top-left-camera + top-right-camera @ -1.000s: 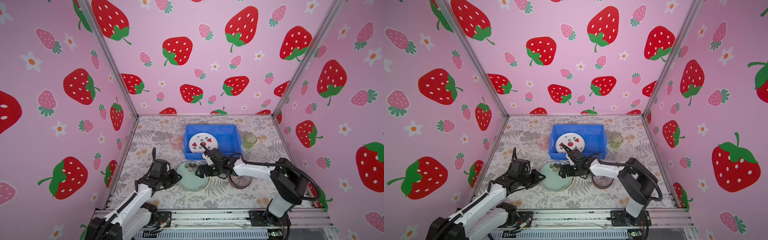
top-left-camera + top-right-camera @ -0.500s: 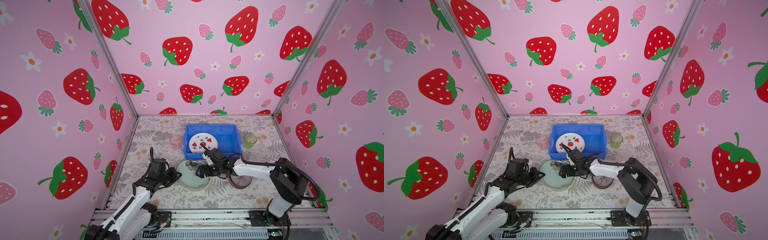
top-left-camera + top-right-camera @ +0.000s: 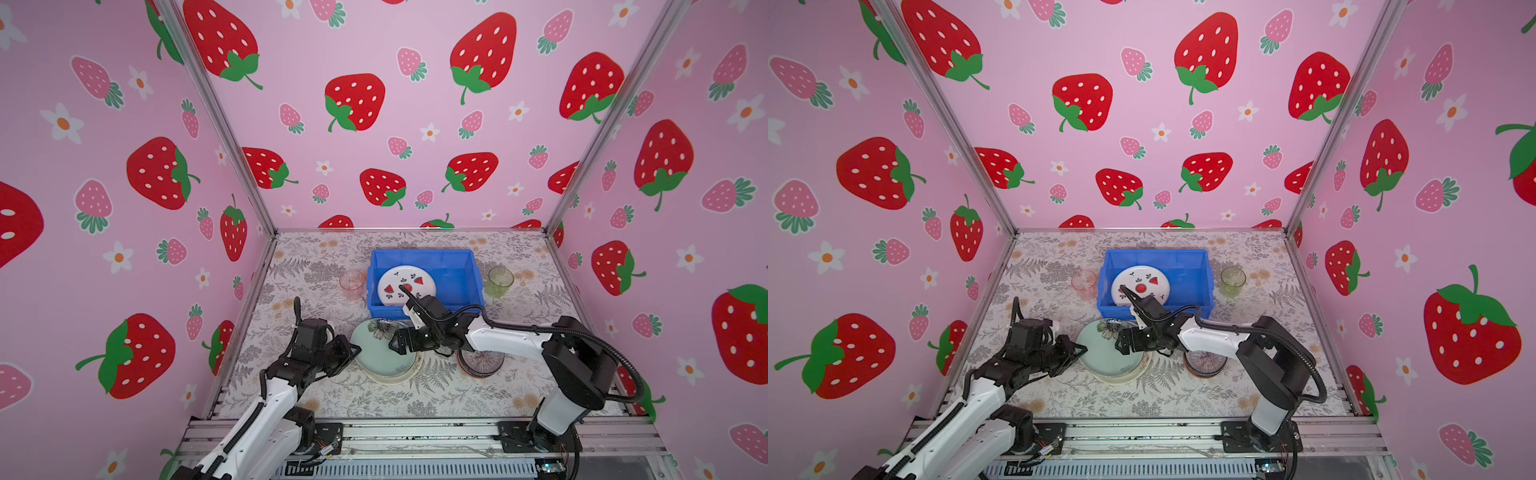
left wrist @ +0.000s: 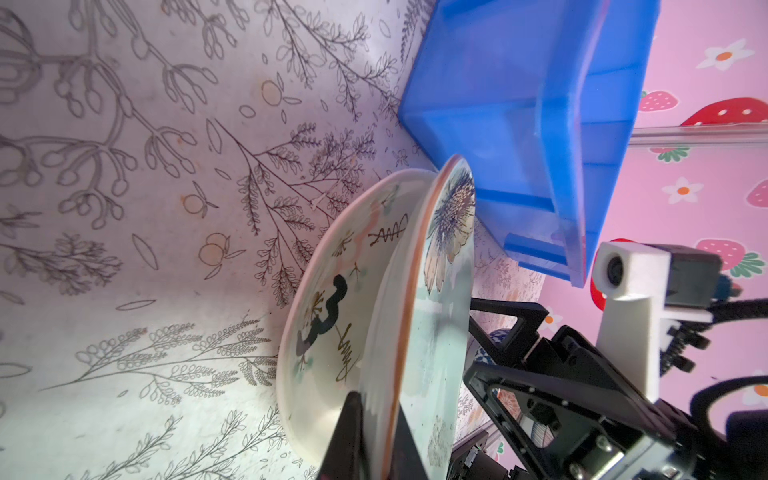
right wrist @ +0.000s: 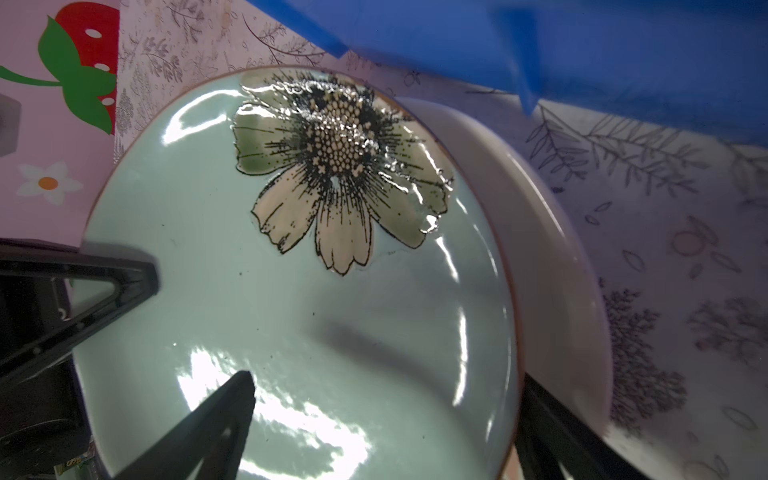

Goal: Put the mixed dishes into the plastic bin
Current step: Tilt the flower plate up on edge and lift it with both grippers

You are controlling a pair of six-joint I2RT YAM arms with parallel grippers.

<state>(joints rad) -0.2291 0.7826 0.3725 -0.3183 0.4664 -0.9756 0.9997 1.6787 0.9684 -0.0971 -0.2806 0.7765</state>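
Left wrist view: my left gripper (image 4: 376, 411) clamps the green plate (image 4: 440, 340) by its rim, right gripper (image 5: 386, 386) apart; slick glaze could slip, dropping it onto the cream plate (image 4: 328, 266).

In both top views the bin (image 3: 422, 252) sits mid-frame toward the back, with the inner plate (image 3: 417, 274) in its left half. The left tumbler (image 3: 352, 285) and right tumbler (image 3: 500, 281) flank it. Before it, the top plate (image 3: 374, 351) lies tilted on the bottom plate (image 3: 397, 377), with the bowls (image 3: 482, 364) to their right.
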